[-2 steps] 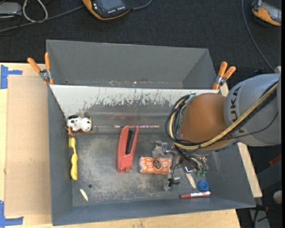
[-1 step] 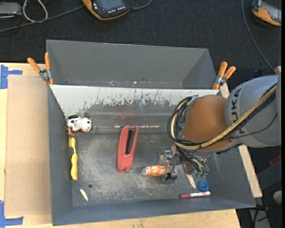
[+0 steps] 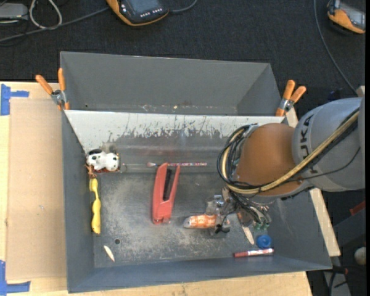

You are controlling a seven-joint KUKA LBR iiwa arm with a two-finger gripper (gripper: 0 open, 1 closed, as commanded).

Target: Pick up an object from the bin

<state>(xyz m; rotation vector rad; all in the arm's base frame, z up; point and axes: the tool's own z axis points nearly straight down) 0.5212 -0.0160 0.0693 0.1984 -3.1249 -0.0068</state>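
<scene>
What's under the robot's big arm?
A small orange thing pokes out by its tip, with a blue thing and red pen nearer the bin's corner. Whatever lies beneath the orange cover is hidden.

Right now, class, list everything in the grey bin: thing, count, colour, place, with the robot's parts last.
Bin: 1, grey, centre of view.
Toy animal: 1, white and black, floor's upper left corner.
Long piece: 1, yellow, along left wall.
Stapler: 1, red, middle.
Small thing: 1, orange, right of stapler.
Marker: 1, red, lower right.
Round bit: 1, blue, just above marker.
Short stick: 1, pale, lower left.
Gripper: 1, dark, beside small thing.
Arm: 1, grey, orange cover, right.
</scene>
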